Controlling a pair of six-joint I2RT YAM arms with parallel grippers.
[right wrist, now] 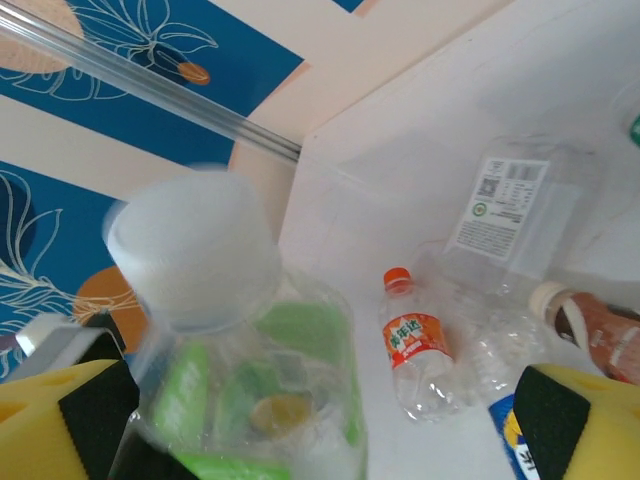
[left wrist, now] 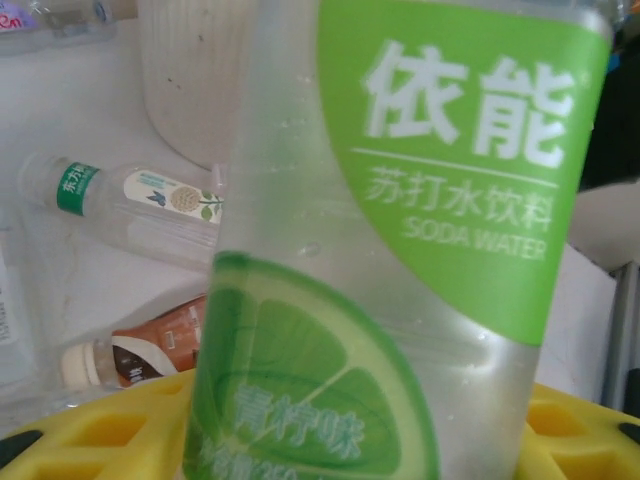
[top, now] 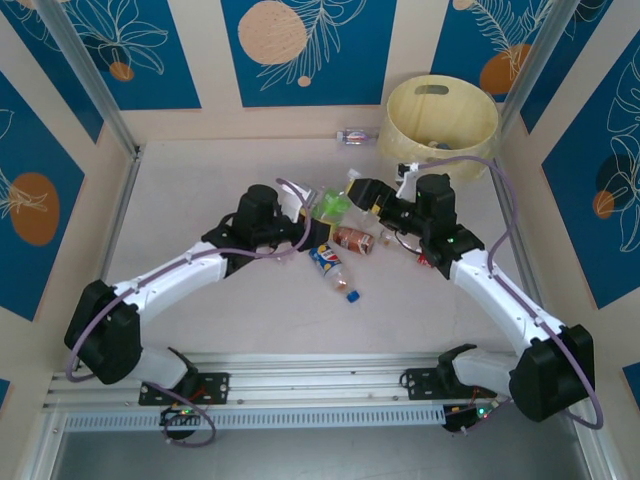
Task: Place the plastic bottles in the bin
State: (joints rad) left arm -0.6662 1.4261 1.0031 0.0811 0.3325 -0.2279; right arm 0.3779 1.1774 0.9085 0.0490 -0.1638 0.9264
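A clear plastic bottle with a green lime label (top: 334,206) is held up in the air above mid-table, my left gripper (top: 318,228) shut on its lower body. In the left wrist view the green bottle (left wrist: 420,230) sits between the yellow pads (left wrist: 90,430) of the left gripper (left wrist: 340,445). My right gripper (top: 368,197) is open at the bottle's top. In the right wrist view its white cap (right wrist: 195,255) rises between the wide-apart fingers (right wrist: 575,420) of the right gripper (right wrist: 310,425). The pale yellow bin (top: 440,118) stands at the back right.
A brown bottle (top: 355,240) and a blue-labelled bottle (top: 331,266) lie just in front of the grippers. An orange-capped bottle (right wrist: 415,345) and a crushed clear bottle (right wrist: 510,210) lie close by. Another bottle (top: 355,136) rests against the back wall, left of the bin.
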